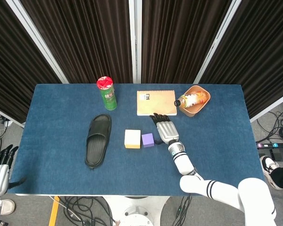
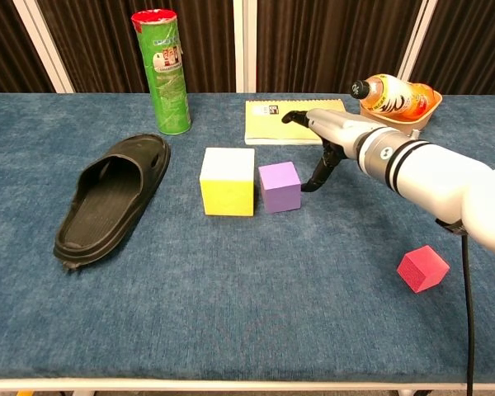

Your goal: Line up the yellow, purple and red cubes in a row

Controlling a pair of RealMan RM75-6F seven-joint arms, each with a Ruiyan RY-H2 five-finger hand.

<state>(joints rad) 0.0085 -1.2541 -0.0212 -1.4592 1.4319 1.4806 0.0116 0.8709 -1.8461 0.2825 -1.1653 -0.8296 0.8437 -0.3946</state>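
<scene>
Treat the red cube (image 2: 423, 268) as the remaining work item: it lies alone near the front edge of the table (image 1: 56, 155), at about 4 o'clock from the purple cube (image 2: 280, 186) and well apart from it, resting skewed rather than square to the row. You can expect it to be light and rigid, likely foam or plastic, with flat faces that slide on the blue cloth; grip it across two opposite side faces, thumb against fingers. The yellow cube (image 2: 228, 181) and the purple cube stand just beside each other at table centre, the purple one at 3 o'clock of the yellow. The right hand (image 2: 326, 140) is empty, just beside the purple cube at its 3 o'clock, its fingers (image 2: 318, 175) loosely curled downward and apart. In the head view the red cube is hidden behind the right forearm. The left hand (image 1: 1, 165) is cut off at the frame edge; its fingers appear extended, holding nothing
</scene>
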